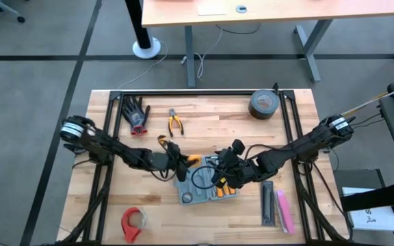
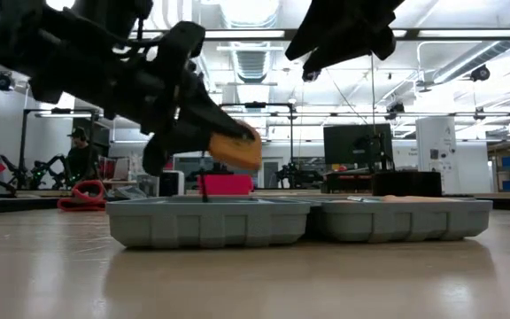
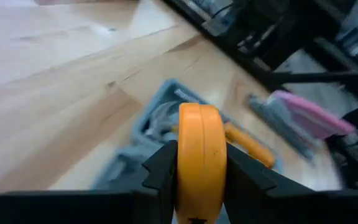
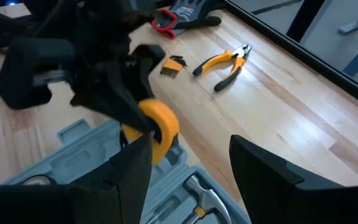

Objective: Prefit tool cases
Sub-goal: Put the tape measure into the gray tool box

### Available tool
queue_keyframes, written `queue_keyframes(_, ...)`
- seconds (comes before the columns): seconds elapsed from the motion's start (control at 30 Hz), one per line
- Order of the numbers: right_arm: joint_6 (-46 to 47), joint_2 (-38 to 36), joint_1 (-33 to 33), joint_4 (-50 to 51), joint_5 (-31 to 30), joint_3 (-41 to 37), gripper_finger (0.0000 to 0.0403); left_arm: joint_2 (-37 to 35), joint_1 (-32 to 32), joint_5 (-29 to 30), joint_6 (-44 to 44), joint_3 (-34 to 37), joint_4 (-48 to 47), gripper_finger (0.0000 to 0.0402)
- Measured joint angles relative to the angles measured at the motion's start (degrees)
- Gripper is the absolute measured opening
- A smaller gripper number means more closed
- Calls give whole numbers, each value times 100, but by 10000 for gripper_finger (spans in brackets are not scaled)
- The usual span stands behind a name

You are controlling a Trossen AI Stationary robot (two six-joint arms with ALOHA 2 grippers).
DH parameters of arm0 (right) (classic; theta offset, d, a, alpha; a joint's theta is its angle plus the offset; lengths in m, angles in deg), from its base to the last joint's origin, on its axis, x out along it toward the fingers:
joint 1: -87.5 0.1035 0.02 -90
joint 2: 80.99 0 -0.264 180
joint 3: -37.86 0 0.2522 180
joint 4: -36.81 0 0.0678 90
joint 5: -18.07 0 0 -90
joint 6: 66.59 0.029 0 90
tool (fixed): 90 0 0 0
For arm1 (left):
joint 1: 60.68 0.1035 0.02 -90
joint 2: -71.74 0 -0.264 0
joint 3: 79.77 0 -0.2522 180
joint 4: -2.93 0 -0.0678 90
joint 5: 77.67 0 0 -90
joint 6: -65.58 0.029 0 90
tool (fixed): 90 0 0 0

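The tool case point(image 1: 191, 194) lies open on the wooden table, its two grey halves point(image 2: 206, 221) side by side, with orange-handled tools point(image 1: 224, 192) in the tray. My left gripper point(image 1: 187, 162) is shut on an orange tape measure point(image 3: 201, 143) just above the case's left half. My right gripper point(image 4: 191, 152) hovers open over the case point(image 4: 73, 155), facing the left gripper; nothing is between its fingers. My left gripper pinches the orange tape measure's two flat sides point(image 3: 191, 168) between its two fingers point(image 3: 160, 168). The tape measure's rounded end point(image 2: 237, 146) sticks out past the fingertips. The fingers come from the table's left, slanting down. The tape measure is lifted clear above the case's tray.
Yellow pliers point(image 1: 175, 123), a small set of hex keys point(image 4: 174, 65) and dark gloves point(image 1: 135, 113) lie at the far left. A duct tape roll point(image 1: 263, 104) sits far right, a red tape roll point(image 1: 133, 222) near left, and black and pink bars point(image 1: 277, 205) right of the case.
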Motion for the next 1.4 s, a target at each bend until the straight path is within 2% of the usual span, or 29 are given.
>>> queue_keyframes(0.1,3,0,19,0,7,0,195,345,0,-100,-22,-30,726,92)
queue_keyframes(0.3,2,0,100,0,7,0,195,401,0,-113,-167,-63,627,91)
queue_keyframes(0.8,33,0,103,4,4,-2,190,276,-170,80,-1168,-39,-516,89)
queue_keyframes(0.97,27,0,103,4,4,-2,190,210,-187,98,-1182,-37,-645,89)
queue_keyframes(1.1,24,0,103,6,6,-38,190,52,-192,-109,-1195,-37,-1115,89)
queue_keyframes(1.4,161,0,104,-1,3,-176,187,-219,-206,-147,-1165,-40,-1766,89)
